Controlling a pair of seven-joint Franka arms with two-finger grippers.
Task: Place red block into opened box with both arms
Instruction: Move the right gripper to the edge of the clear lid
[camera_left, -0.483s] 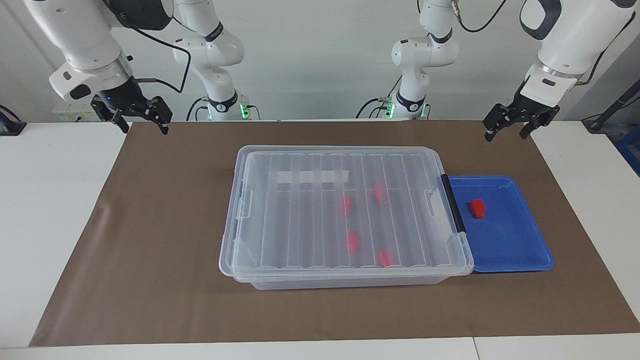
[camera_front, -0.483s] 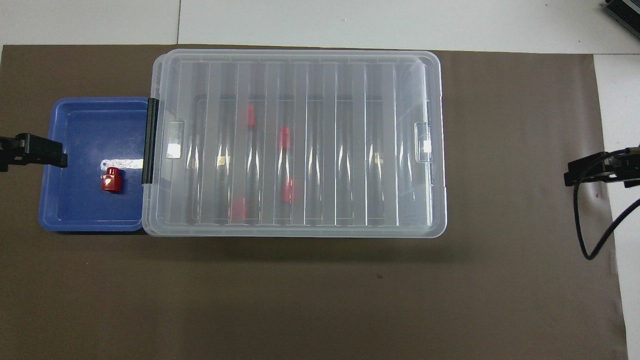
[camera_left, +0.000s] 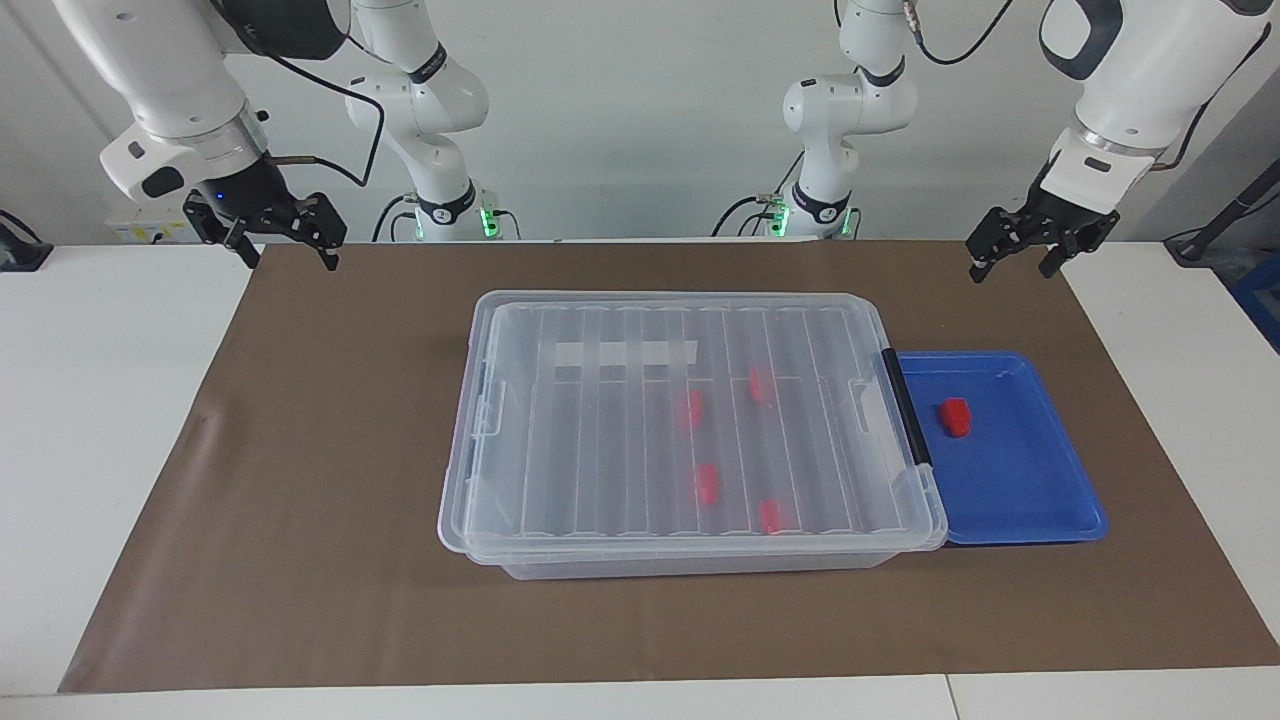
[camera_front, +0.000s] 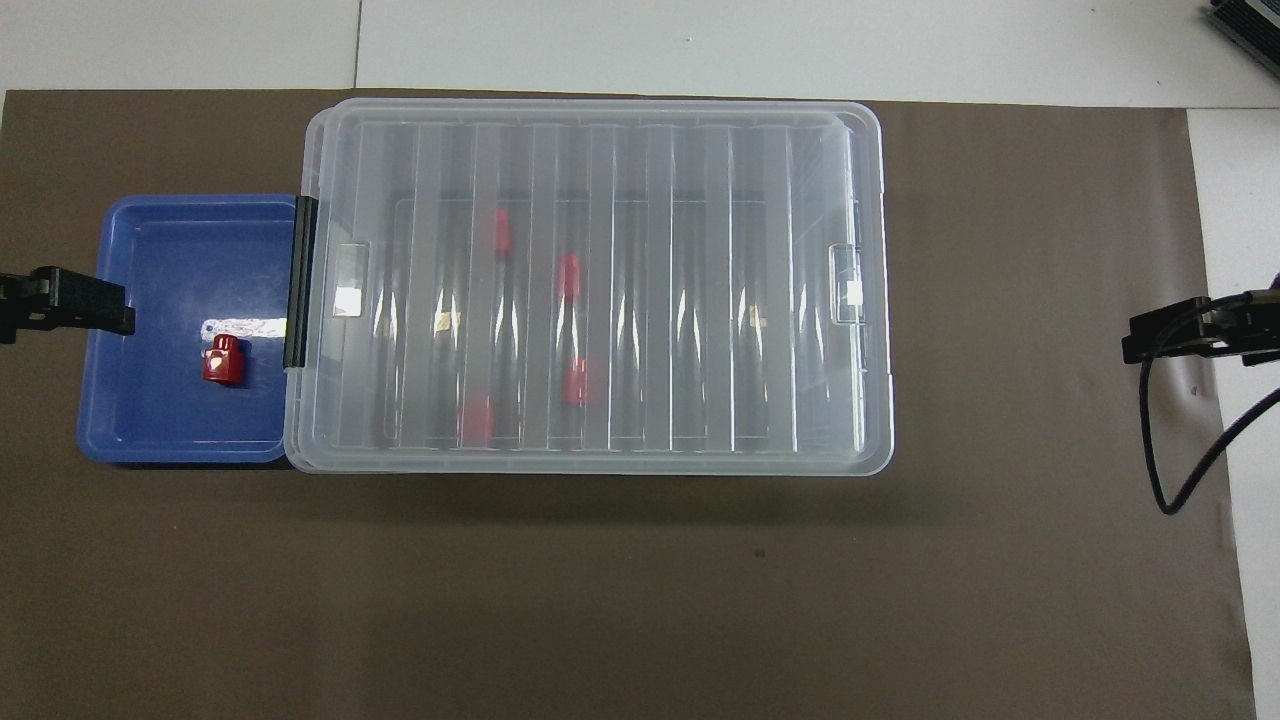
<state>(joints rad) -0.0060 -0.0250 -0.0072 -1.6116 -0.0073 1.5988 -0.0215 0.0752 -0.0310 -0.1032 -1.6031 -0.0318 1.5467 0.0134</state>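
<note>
A small red block (camera_left: 955, 417) (camera_front: 222, 360) lies in a flat blue tray (camera_left: 1020, 490) (camera_front: 160, 420) that sits against the box's black-handled end. The clear plastic box (camera_left: 690, 298) (camera_front: 600, 110) stands mid-mat with its ribbed lid lying flat over it. Several more red blocks (camera_left: 707, 483) (camera_front: 568, 275) show through the lid. My left gripper (camera_left: 1012, 268) (camera_front: 70, 305) hangs open, high over the mat at the left arm's end, holding nothing. My right gripper (camera_left: 290, 258) (camera_front: 1170, 340) hangs open over the mat's edge at the right arm's end, holding nothing.
A brown mat (camera_left: 300, 450) (camera_front: 640, 600) covers the white table (camera_left: 100, 450) under everything. A black cable (camera_front: 1165, 470) loops down from the right wrist.
The right gripper has edged slightly toward the box. The left gripper, box, tray and blocks have not moved.
</note>
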